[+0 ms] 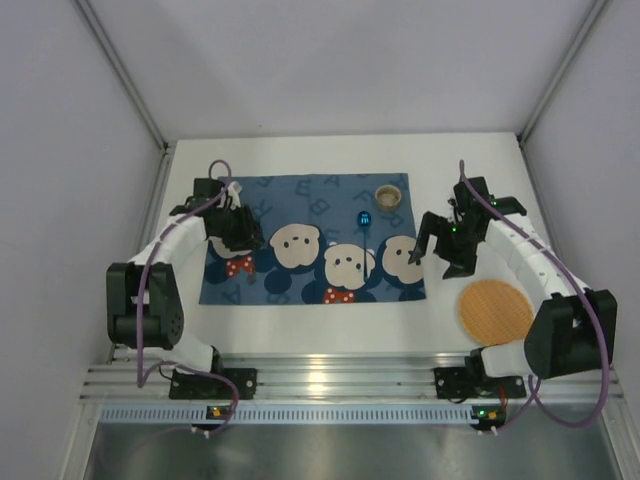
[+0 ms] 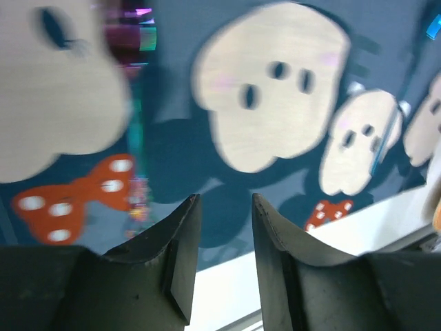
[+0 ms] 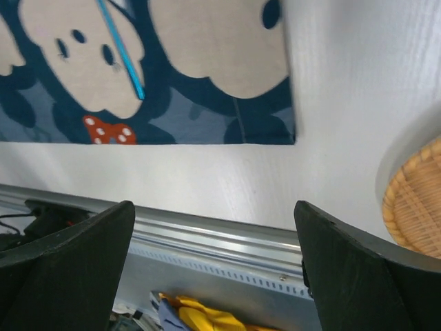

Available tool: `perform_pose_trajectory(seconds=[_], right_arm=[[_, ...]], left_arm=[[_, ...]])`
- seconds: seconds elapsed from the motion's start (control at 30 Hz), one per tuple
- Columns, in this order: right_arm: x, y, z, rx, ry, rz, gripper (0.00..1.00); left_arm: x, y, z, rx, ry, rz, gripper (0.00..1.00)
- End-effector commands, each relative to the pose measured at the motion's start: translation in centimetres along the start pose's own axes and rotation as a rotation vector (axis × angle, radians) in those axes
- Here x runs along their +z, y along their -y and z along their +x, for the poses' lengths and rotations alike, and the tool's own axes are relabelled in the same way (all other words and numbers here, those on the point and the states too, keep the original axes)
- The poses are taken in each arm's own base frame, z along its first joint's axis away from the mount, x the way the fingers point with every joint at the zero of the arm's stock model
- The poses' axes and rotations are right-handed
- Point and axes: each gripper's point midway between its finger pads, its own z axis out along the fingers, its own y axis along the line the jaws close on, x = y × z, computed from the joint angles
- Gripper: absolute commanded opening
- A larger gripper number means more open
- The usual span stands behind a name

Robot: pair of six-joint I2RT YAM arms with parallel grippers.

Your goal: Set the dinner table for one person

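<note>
Right gripper (image 3: pixel 213 207) wide above plain white dinner table (image 1: pixel 300 150)

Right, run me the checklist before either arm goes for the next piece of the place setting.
1. Left gripper free: ok, fingers apart, nothing between them, above the placemat.
2. Right gripper free: ok, wide open and empty.
3. Placemat flat on the dinner table: ok.
4. Blue spoon on the placemat: ok.
5. Small cup upright at the placemat's far right corner: ok, rim facing up.
6. Woven plate on the placemat: not ok, it lies on bare table to the right, apart from the placemat.
</note>
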Motion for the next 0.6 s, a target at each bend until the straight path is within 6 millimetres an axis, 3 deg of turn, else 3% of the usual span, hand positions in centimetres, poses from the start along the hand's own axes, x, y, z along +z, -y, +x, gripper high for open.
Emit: perform_pose_trajectory(seconds=[0.0, 0.03, 0.2, 0.27, 0.4, 0.57], right_arm=[[0.5, 4.0, -1.2, 0.088, 0.076, 0.128, 1.0], [0.5, 5.0, -1.4, 0.131, 0.089, 0.159, 1.0], [1.2, 10.8, -2.3, 0.277, 0.101, 0.328, 1.0], [1.7, 11.8, -2.3, 0.279, 0.073, 0.357, 1.0], [2.1, 15.2, -2.3, 0.294, 0.067, 0.491, 1.0], [3.0, 17.2, -2.1, 0.292, 0.039, 0.57, 0.97]], left_arm=[[-1.7, 6.2, 0.2, 0.133, 0.049, 0.071, 0.4], [-1.3, 7.7, 1.6, 0.172, 0.024, 0.085, 0.4], [-2.1, 11.7, 4.1, 0.187, 0.037, 0.169, 0.38], [-3.0, 12.8, 5.0, 0.195, 0.038, 0.203, 0.38], [-4.5, 13.8, 5.7, 0.207, 0.05, 0.24, 0.37], [-6.3, 14.3, 5.9, 0.216, 0.076, 0.257, 0.37]])
